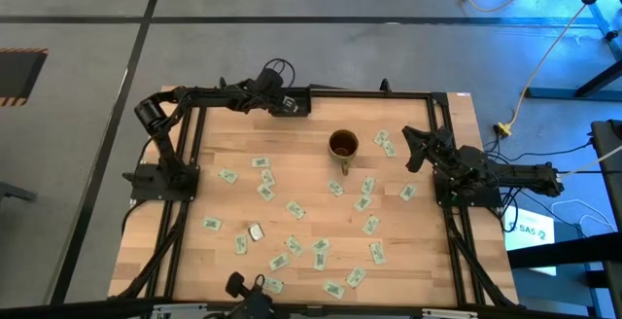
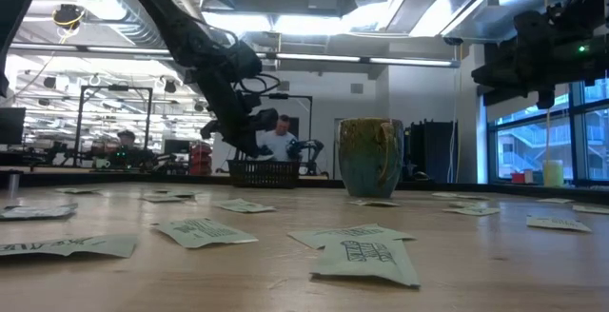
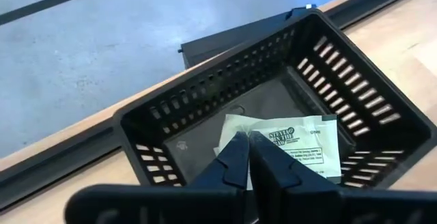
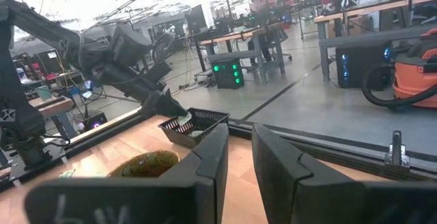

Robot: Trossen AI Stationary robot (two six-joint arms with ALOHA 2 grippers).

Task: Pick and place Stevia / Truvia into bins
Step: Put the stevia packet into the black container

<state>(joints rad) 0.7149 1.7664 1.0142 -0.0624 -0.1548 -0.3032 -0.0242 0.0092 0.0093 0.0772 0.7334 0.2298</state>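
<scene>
High view: left gripper (image 1: 289,103) hangs over the black tray (image 1: 294,106) at upper centre, sachets (image 1: 294,209) scattered on the tabletop (image 1: 219,144) around the mug (image 1: 342,145). Left wrist view: jaws pinched together on a sachet (image 3: 300,138) lying inside the tray, likely for release. Right wrist view: right gripper (image 4: 240,157) waits to the right of the mug, jaws partly apart, empty.

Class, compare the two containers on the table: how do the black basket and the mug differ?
The black basket is rectangular with slotted walls; the mug is round, solid-walled and green-brown, with a handle. The basket sits at the table's far edge; the mug stands further in among loose sachets. The basket holds a sachet. Both are open-topped.
</scene>
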